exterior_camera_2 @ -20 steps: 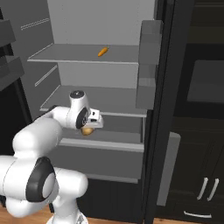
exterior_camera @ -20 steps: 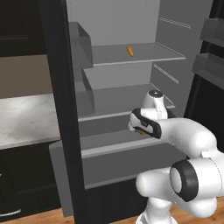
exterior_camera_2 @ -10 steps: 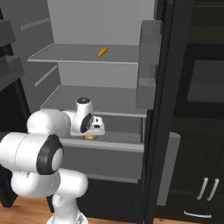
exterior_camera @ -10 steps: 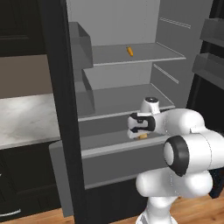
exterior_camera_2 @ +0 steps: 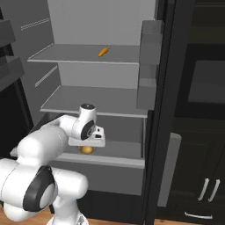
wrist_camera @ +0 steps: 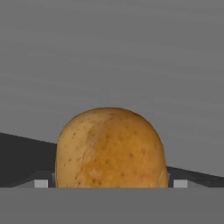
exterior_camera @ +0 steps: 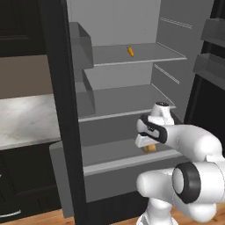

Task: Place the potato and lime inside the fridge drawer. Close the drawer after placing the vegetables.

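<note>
Left base view: the fridge drawer (exterior_camera: 118,169) stands pulled open below the two shelves, and above its right half the gripper (exterior_camera: 148,145) hangs with the potato (exterior_camera: 150,148) clasped between its fingers, just over the drawer's interior. From the right base view the potato (exterior_camera_2: 87,150) shows under the gripper (exterior_camera_2: 88,145), inside the drawer's (exterior_camera_2: 110,176) front wall line. A small orange item (exterior_camera: 130,51) lies on the top shelf, well above the drawer. The hand view has the potato (wrist_camera: 111,148) held close against grey. Letting go too high risks the potato bouncing or rolling; the lime has no visible place here.
</note>
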